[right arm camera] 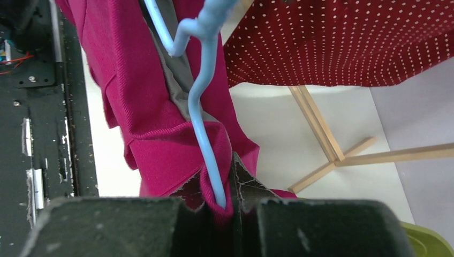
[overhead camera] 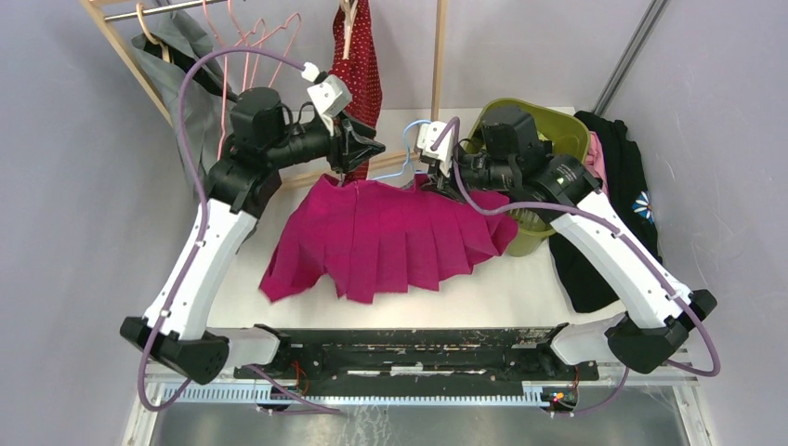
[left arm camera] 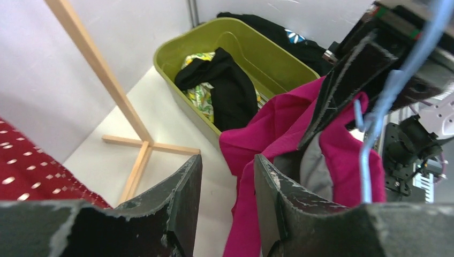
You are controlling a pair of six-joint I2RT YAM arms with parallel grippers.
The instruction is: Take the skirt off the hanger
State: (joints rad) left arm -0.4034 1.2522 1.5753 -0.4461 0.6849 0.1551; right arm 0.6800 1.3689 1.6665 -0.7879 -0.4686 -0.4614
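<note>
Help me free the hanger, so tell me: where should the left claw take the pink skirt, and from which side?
Probably the raised waistband, just left of the right claw, which pinches skirt and blue hanger together. Come from the left, with the open left claw straddling that edge.

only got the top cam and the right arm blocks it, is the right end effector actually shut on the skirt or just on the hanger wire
Observer: Both. In the right wrist view the right end effector is shut on a fold of the skirt with the blue hanger wire pinched inside.
Operator: and the left one, holding anything
Observer: No. The left wrist view shows the left end effector open, nothing between its fingers.
Operator: what's in the bin under the right arm
Observer: A black garment over a yellow-green patterned one in the green bin.
</note>
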